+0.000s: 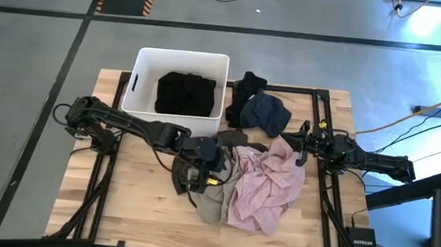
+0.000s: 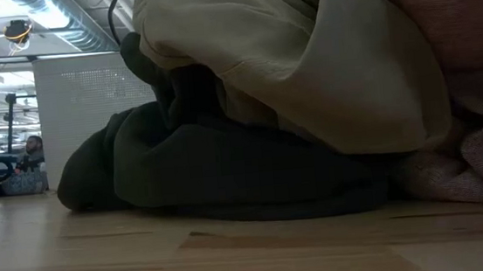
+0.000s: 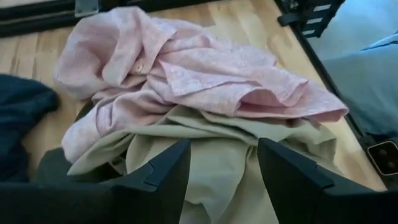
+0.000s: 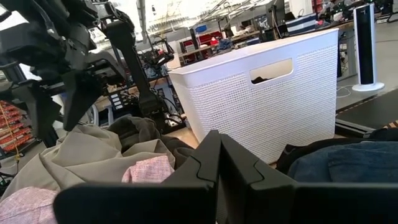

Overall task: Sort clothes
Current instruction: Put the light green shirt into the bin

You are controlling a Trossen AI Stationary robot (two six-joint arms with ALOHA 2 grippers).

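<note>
A pale pink garment lies crumpled at the table's middle, over a beige-grey one and a dark olive-grey one. In the low view the beige-grey cloth drapes over the olive-grey heap. My left gripper is open above the pile, with a ridge of beige-grey cloth between its fingers. My right gripper is shut and empty at the pile's right edge. A navy blue garment and a black one lie at the far side. My left gripper comes at the beige-grey garment from above, its open fingers on either side of a raised fold. I cannot tell whether they touch the cloth.
A white tub stands at the far left with a black garment inside; it also shows in the right wrist view. Bare wood lies along the near edge and at the table's left. Black frame rails run along both sides.
</note>
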